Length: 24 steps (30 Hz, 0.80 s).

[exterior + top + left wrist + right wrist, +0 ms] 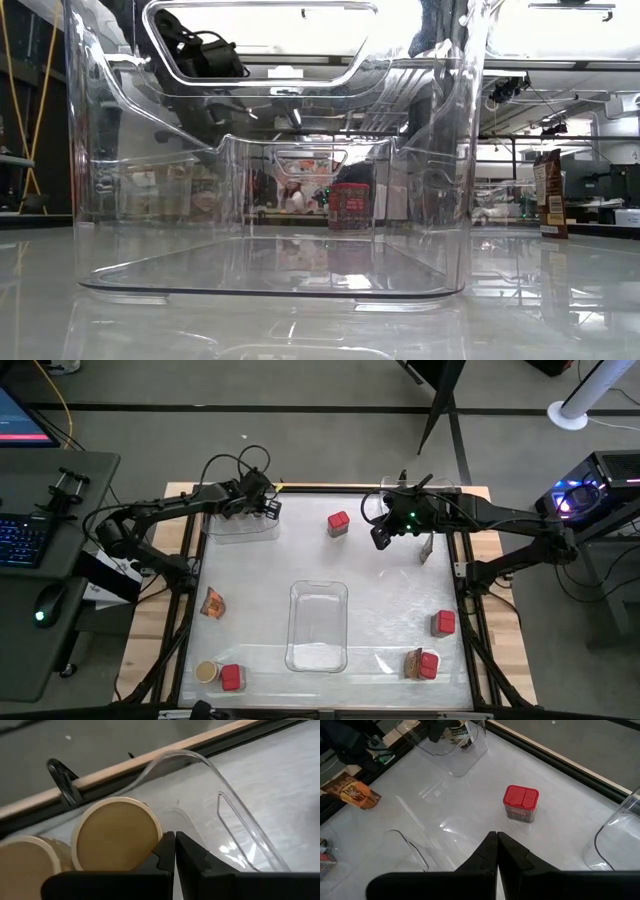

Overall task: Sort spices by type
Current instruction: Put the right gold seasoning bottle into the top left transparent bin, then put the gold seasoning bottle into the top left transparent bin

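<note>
- Along the near edge of the desk (380, 600), at the left corner, a round jar with a tan lid (206, 672) stands just beside a red boxy container (231, 678).
- At the near right corner, an orange-red foil packet (412, 662) lies touching a second red container (429, 665).
- The middle clear tray (318, 623) sits between those two groups, near the front centre; in the low view its wall fills most of the picture.
- A little farther back, a foil packet on the left (212, 602) lies near the desk's left edge, and a red container on the right (444, 623) stands near the right edge.
- Farther still, a lone red container (338, 523) stands upright in the open, between the two arms and well apart from both trays at the back.
- The right claw (381, 538) hovers just beside that lone container on its right; its fingers (490, 855) are pressed together and hold nothing.
- A dark brown packet (426, 547) stands beside the right arm, near the far right clear tray (445, 490).
- At the far left corner, the left claw (268, 507) hangs over the far left clear tray (240, 526), its fingers (167, 852) closed on nothing.
- Two tan-lidded jars (117, 834) stand inside that tray, touching each other.
</note>
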Each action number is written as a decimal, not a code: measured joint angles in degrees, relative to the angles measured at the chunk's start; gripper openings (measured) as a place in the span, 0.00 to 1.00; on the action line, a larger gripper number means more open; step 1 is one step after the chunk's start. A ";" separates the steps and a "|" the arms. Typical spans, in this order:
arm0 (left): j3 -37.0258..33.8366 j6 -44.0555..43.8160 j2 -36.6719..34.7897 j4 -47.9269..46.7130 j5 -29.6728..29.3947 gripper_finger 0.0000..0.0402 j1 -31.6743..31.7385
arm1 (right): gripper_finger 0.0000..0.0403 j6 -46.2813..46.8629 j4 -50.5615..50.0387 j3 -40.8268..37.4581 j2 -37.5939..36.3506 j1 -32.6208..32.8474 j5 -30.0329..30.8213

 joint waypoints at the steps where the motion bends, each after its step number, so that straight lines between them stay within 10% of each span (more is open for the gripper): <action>1: -0.01 0.95 0.00 0.20 -0.73 0.00 0.00 | 0.00 0.00 0.00 0.00 0.00 0.00 0.00; 11: 0.55 8.59 -0.08 3.20 -4.56 0.00 0.02 | 0.00 0.00 0.00 0.00 0.01 0.00 0.00; 16: 5.45 4.56 -4.55 -5.08 9.27 0.00 -3.33 | 0.00 0.00 -0.02 0.00 0.02 0.00 -1.29; 24: 3.75 0.92 -22.34 -18.66 24.58 0.00 -35.39 | 0.00 -3.07 -0.07 0.02 0.02 0.00 -2.21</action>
